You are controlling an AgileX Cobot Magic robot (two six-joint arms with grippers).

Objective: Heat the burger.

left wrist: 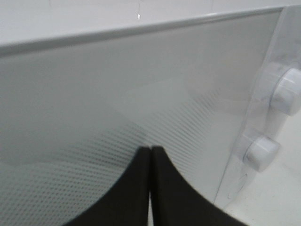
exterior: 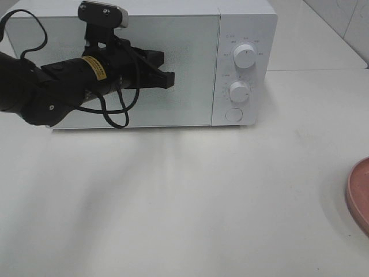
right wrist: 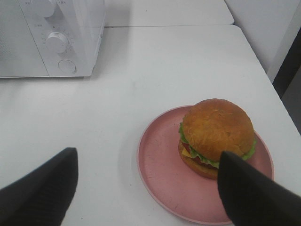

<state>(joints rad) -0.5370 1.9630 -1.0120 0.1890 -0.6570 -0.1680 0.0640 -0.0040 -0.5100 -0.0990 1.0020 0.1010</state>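
The burger (right wrist: 216,134), with a golden-brown bun, lettuce and cheese, sits on a pink plate (right wrist: 162,181) in the right wrist view. My right gripper (right wrist: 148,157) is open and empty, hovering above the table, well back from the plate. The exterior high view shows neither the burger nor this gripper, only the plate's edge (exterior: 360,193) at the far right. The white microwave (exterior: 242,23) stands at the back with its door (exterior: 190,69) closed. My left gripper (exterior: 167,72) is shut and empty, its tips (left wrist: 150,149) at or just off the door; contact cannot be told.
The microwave's control panel has two white knobs (exterior: 245,56) (exterior: 238,91) and a round button (exterior: 233,114). The white table (exterior: 184,202) runs from the microwave to the plate. The table's right edge (right wrist: 277,94) lies close to the plate.
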